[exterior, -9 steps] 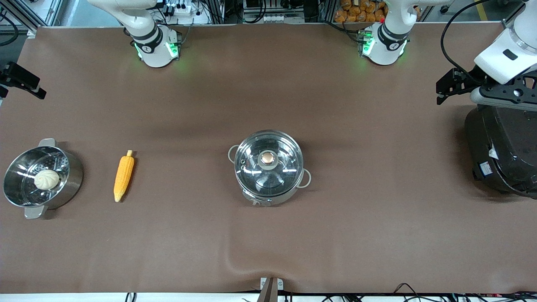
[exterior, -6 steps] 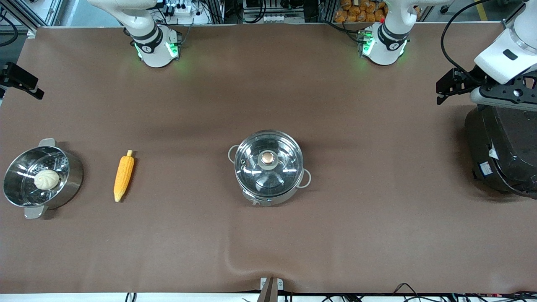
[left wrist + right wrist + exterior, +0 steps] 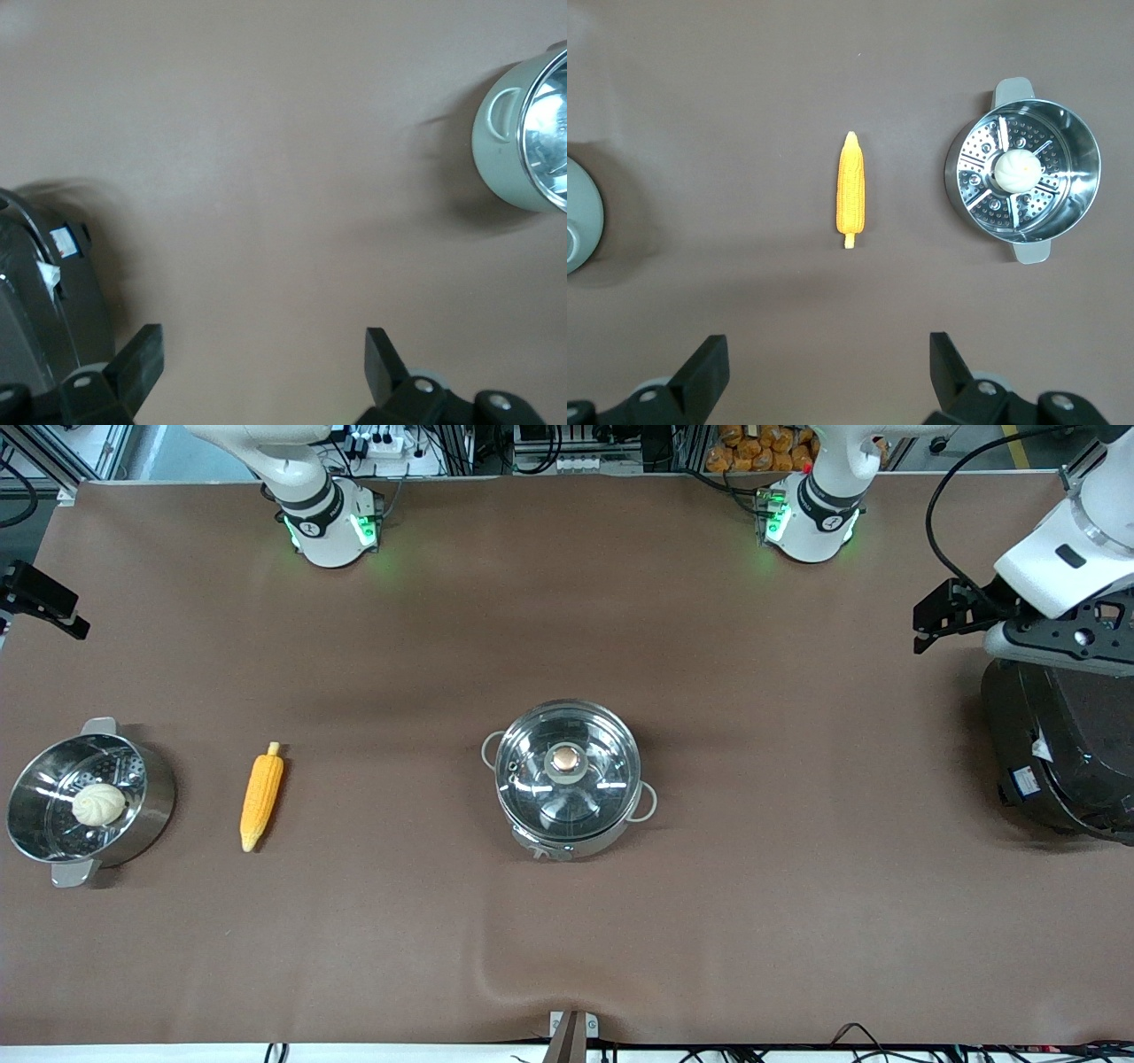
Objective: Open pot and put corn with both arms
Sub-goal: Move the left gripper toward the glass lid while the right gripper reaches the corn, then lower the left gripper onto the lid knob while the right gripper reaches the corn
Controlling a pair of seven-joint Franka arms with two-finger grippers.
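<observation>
Left gripper (image 3: 261, 367) spread wide, empty, up over the brown table cover (image 3: 797, 868) beside the black cooker (image 3: 1059, 753) at the left arm's end. Right gripper (image 3: 828, 370) likewise wide apart, holding nothing, high over its own end. Pot (image 3: 567, 778) at table centre, glass lid (image 3: 567, 772) on. Corn (image 3: 261, 797) lies flat between pot and steamer pot (image 3: 84, 802) with bun (image 3: 98, 803), clear of both grippers.

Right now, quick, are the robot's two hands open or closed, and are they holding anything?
Left gripper: open, holding nothing, up over the table beside the black cooker.
Right gripper: open, holding nothing, up over the table near the corn.
</observation>
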